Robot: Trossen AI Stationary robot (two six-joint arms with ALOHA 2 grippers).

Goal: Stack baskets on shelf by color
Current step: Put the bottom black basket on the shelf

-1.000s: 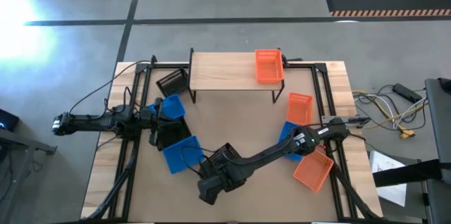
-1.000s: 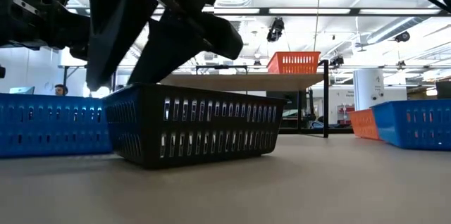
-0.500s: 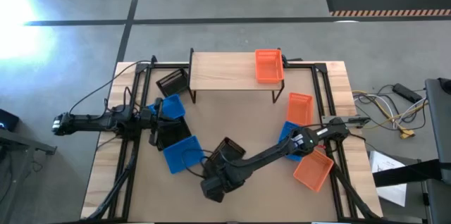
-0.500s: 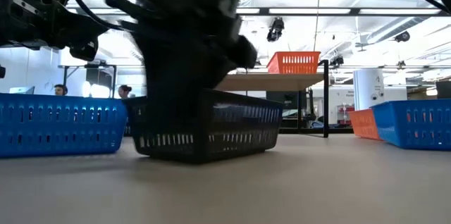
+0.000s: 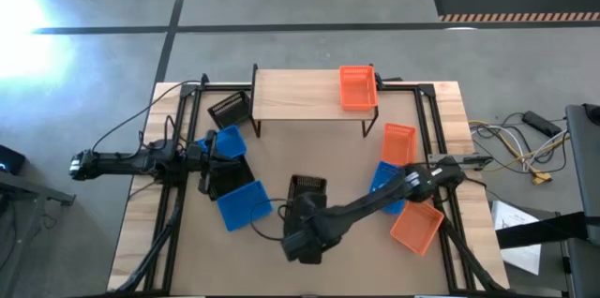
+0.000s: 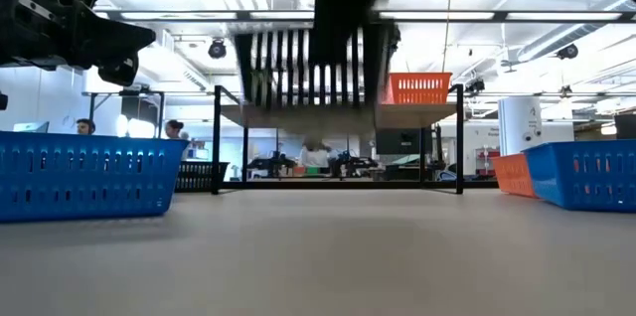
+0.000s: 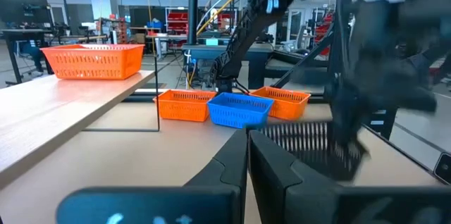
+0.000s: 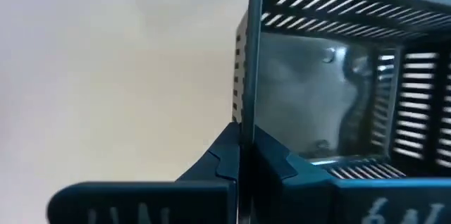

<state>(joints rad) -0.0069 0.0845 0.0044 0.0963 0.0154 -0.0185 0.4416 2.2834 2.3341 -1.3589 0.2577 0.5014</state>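
The table (image 5: 281,148) lies bare at its centre. The shelf (image 5: 295,96) at twelve o'clock has an orange basket (image 5: 357,87) at its right edge. The right claw (image 5: 305,212) is pinched on a black basket's (image 5: 307,186) rim, lifted clear. The left claw (image 5: 208,153), closed and empty, waits at nine.

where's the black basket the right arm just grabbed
In the high view the black basket is near the table's middle, in front of the shelf and right of a blue basket, clamped in the right gripper and lifted off the table.
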